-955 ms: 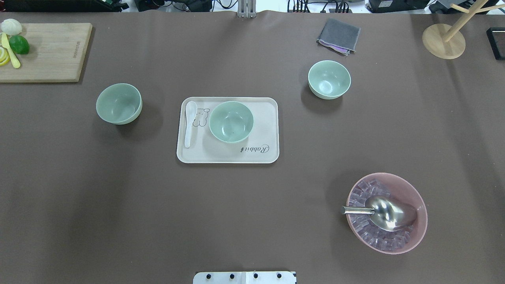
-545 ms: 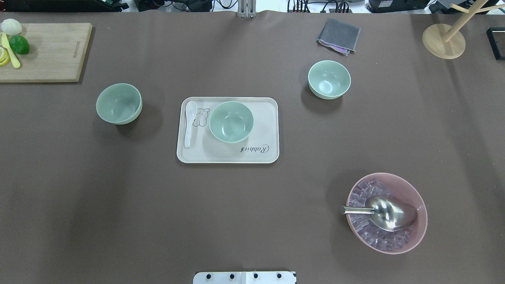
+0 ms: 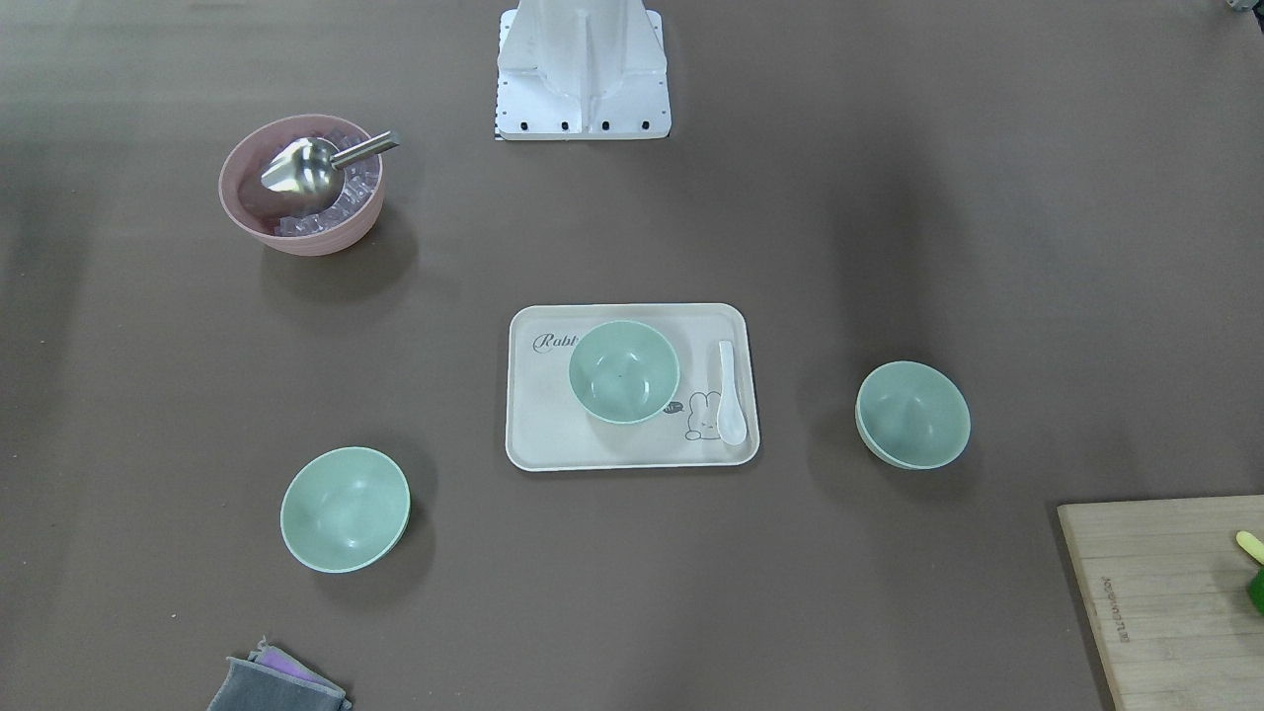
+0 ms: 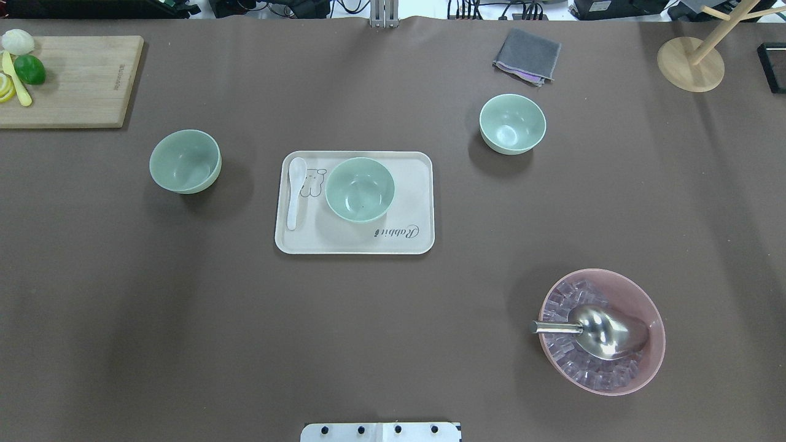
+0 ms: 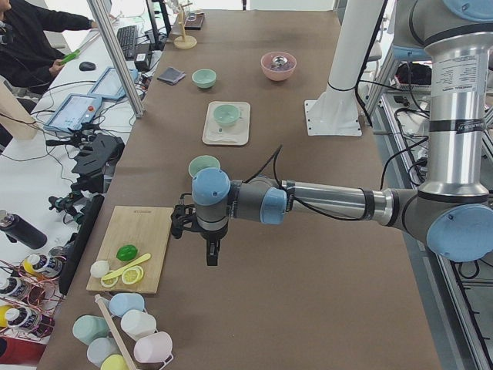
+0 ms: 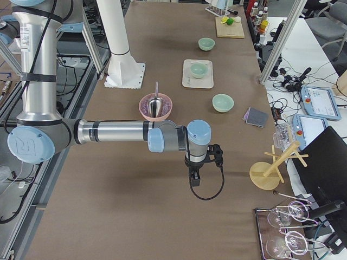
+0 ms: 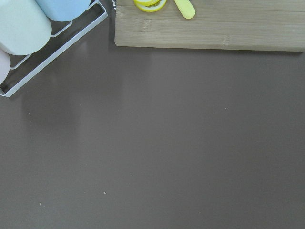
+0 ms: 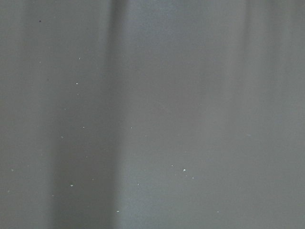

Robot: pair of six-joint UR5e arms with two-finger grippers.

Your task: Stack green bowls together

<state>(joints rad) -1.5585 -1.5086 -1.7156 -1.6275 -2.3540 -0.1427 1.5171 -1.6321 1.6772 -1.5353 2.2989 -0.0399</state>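
Three pale green bowls stand upright and apart. One (image 4: 185, 161) is on the table at the left, one (image 4: 360, 188) is on the beige tray (image 4: 405, 239), one (image 4: 512, 123) is at the far right. The front-facing view shows them too: (image 3: 913, 414), (image 3: 624, 371), (image 3: 345, 509). No gripper shows in the overhead or front-facing view. My left gripper (image 5: 212, 250) hangs over bare table near the cutting board, short of the nearest bowl (image 5: 204, 166). My right gripper (image 6: 194, 179) hangs over bare table beyond the pink bowl. I cannot tell whether either is open or shut.
A white spoon (image 4: 295, 190) lies on the tray. A pink bowl (image 4: 654, 344) holds ice cubes and a metal scoop (image 4: 605, 331). A cutting board (image 4: 80, 80) with fruit, a grey cloth (image 4: 528, 55), a wooden stand (image 4: 691, 64) and a cup rack (image 7: 52, 40) line the edges.
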